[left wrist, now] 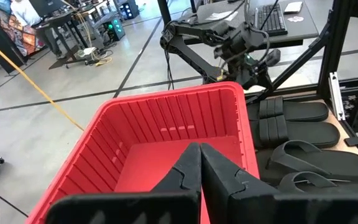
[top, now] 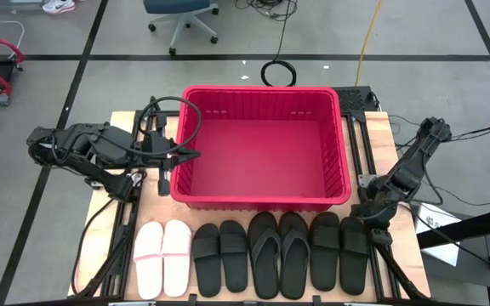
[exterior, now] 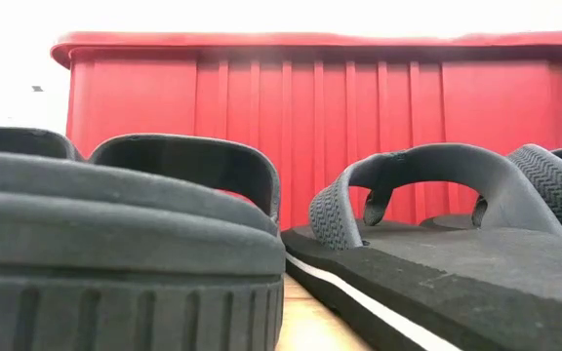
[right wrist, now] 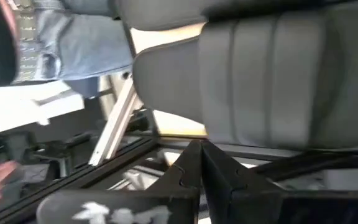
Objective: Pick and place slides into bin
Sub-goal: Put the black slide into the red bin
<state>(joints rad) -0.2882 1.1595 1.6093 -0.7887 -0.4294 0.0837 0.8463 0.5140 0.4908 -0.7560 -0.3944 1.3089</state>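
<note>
Across the lower frame, left to right, a pale pink pair (top: 163, 258) and three black pairs (top: 281, 254) line up below the ribbed red bin (top: 263, 146), left gripper (top: 165, 182) and right gripper (top: 366, 216) both pressed together, empty.

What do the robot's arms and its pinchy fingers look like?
Both arms are dark, almost black, built from chunky jointed links. Black cables loop off the left arm and trail from the right arm. The left gripper and right gripper each have two matte black fingers with angular, stepped edges.
</note>
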